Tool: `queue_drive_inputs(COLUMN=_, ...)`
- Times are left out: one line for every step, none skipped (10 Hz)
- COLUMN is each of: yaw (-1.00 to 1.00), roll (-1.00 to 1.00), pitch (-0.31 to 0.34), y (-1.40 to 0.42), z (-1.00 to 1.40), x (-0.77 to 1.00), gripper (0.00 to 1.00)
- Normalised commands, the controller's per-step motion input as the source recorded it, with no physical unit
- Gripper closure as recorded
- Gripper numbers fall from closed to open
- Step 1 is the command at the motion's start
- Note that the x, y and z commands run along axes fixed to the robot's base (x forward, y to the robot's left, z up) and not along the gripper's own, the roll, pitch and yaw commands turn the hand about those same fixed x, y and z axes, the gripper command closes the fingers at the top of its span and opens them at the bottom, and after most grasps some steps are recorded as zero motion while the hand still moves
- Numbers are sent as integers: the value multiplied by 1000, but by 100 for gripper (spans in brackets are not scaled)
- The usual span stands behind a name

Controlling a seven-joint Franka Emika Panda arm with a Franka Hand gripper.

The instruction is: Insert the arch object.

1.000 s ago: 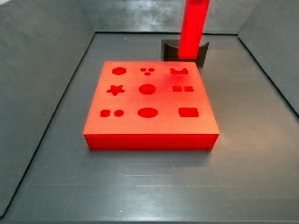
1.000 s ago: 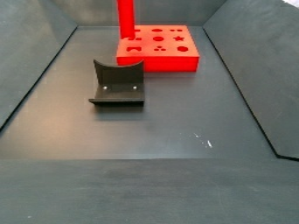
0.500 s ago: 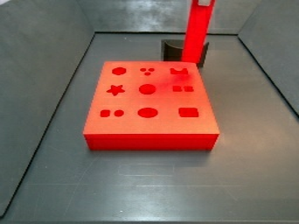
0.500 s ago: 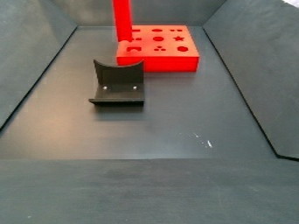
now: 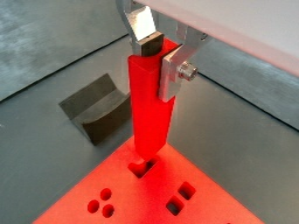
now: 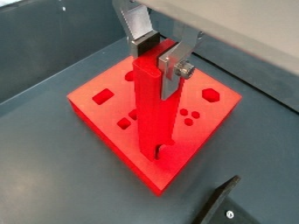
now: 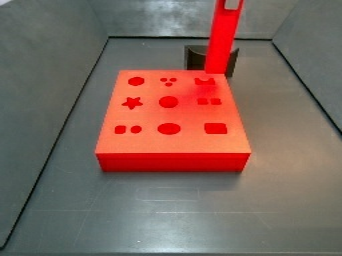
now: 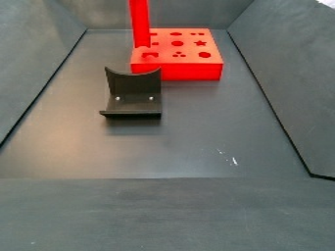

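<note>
My gripper (image 5: 158, 59) is shut on the top of a tall red pole (image 5: 149, 114), which hangs upright over the flat red board (image 5: 103, 188) with shaped holes. The pole's lower end is at the arch-shaped hole (image 5: 140, 166) near the board's edge; I cannot tell how deep it sits. The gripper (image 6: 158, 57), pole (image 6: 149, 105) and board (image 6: 111, 114) show in both wrist views. In both side views the pole (image 7: 221, 40) (image 8: 137, 22) shows; the gripper is above the frame, but for a fingertip in one. A small dark arch block shows.
The dark fixture (image 8: 131, 93) stands on the grey floor beside the board (image 8: 197, 67). It also shows in a wrist view (image 5: 100, 109) and behind the pole in a side view (image 7: 198, 55). Grey walls ring the floor.
The pole has come down: its top end now shows in a side view where it was above the frame a second ago. It also shifted slightly sideways. Little change in the last half second.
</note>
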Motion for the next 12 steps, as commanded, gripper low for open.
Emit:
queue_drive_inputs(yaw=43, roll=-37, pitch=-73, y=-34, z=-23, x=-171, gripper=100)
queue_drive_inputs(yaw=14, roll=0, pitch=-66, y=-23, z=-80, x=-174, gripper=100)
queue_drive_inputs(yaw=0, roll=0, pitch=-51, y=-60, z=-97, x=-60, gripper=100)
queue_drive_inputs(yaw=0, roll=10, pitch=-37, y=-46, z=-117, x=0, gripper=100)
queue_drive_inputs(yaw=0, roll=24, pitch=-41, y=-6, z=-143, x=-66, gripper=100)
queue_drive_inputs(yaw=0, roll=26, pitch=-27, y=-23, z=-131, x=-9, gripper=100)
queue_drive_inputs(yaw=0, roll=47, pitch=-33, y=0, z=-231, x=-46, gripper=100)
queue_drive_inputs(yaw=-23, roll=64, pitch=-40, y=0, z=-283, x=-163, gripper=100)
queue_drive_inputs(yaw=-89, roll=51, pitch=-33, y=-23, z=-263, x=-91, gripper=100)
queue_drive_inputs(yaw=-137, roll=60, pitch=-26, y=-66, z=-263, x=0, gripper=100)
queue_drive_inputs(yaw=-214, roll=57, pitch=-21, y=-97, z=-271, x=51, gripper=100)
queue_drive_inputs(yaw=-246, roll=66, pitch=-20, y=-74, z=-269, x=106, gripper=100)
